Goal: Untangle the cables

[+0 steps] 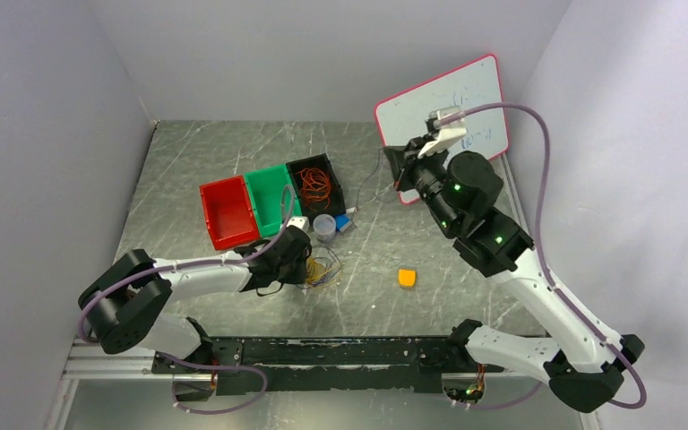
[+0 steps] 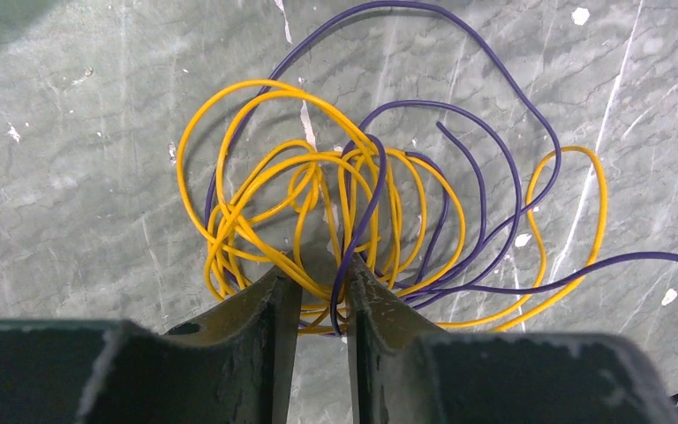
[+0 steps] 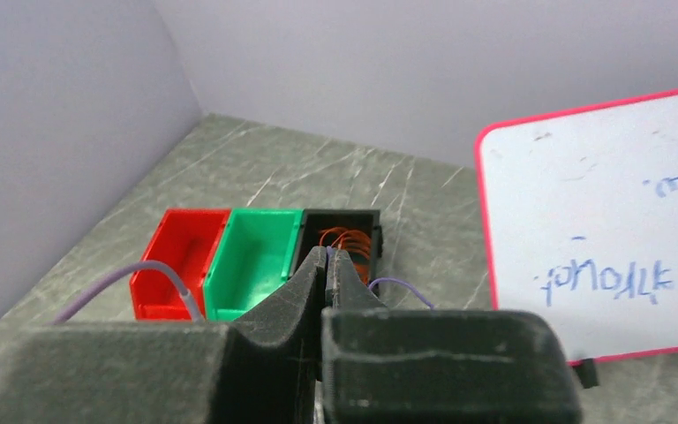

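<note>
Top view: my left gripper (image 1: pixel 305 262) is down at the yellow cable (image 1: pixel 327 269) tangle, just on the near side of the black bin (image 1: pixel 336 175), where the orange cable (image 1: pixel 315 186) lies. Left wrist: jaws narrowly parted, a purple cable (image 2: pixel 636 257) strand and yellow loops running loose between them. Right wrist: right gripper (image 3: pixel 332 256) clenched on that purple cable, held high, facing the bin.

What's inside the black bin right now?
A loose coil of orange cable lies in the black bin. The floor under it is covered, so nothing else can be confirmed.
</note>
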Robot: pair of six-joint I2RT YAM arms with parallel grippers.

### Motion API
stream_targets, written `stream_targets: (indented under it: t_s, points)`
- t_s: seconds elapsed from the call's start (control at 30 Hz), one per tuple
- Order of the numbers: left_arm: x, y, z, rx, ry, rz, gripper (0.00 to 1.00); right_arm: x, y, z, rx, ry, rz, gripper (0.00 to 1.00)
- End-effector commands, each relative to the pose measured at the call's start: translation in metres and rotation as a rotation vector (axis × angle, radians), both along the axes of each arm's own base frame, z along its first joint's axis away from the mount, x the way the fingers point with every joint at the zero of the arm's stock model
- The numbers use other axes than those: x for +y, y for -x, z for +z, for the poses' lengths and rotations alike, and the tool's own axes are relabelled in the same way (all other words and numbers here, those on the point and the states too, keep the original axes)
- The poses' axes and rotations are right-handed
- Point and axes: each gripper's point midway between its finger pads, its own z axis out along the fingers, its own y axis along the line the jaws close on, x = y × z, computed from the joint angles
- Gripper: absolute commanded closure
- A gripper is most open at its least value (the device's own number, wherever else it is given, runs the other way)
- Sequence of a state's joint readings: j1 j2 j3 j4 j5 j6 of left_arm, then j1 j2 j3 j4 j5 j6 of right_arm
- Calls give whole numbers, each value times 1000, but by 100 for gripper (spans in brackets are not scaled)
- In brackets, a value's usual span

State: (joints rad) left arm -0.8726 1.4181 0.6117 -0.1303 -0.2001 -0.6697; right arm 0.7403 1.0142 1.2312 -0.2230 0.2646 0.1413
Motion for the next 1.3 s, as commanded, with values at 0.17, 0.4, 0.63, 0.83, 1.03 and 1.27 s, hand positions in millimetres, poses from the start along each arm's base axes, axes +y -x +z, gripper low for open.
stream_targets:
  t_s: [0.17,0.4,0.63,0.83,1.03,1.27]
  points:
    - [3,-1,-9,10,-41,5,70,-63,12,68,-155,12,-207,100]
    - [6,0,-12,15,-54,13,65,-99,23,109,-252,18,-326,100]
    - [9,1,-12,13,-60,26,62,-124,32,139,-322,33,-407,100]
    - [7,-2,2,-16,-30,28,60,-109,35,139,-321,25,-322,100]
    - [0,-12,50,-122,52,13,48,-80,29,120,-272,45,-204,100]
    - [11,-21,120,-288,135,43,34,-28,19,89,-192,73,-6,100]
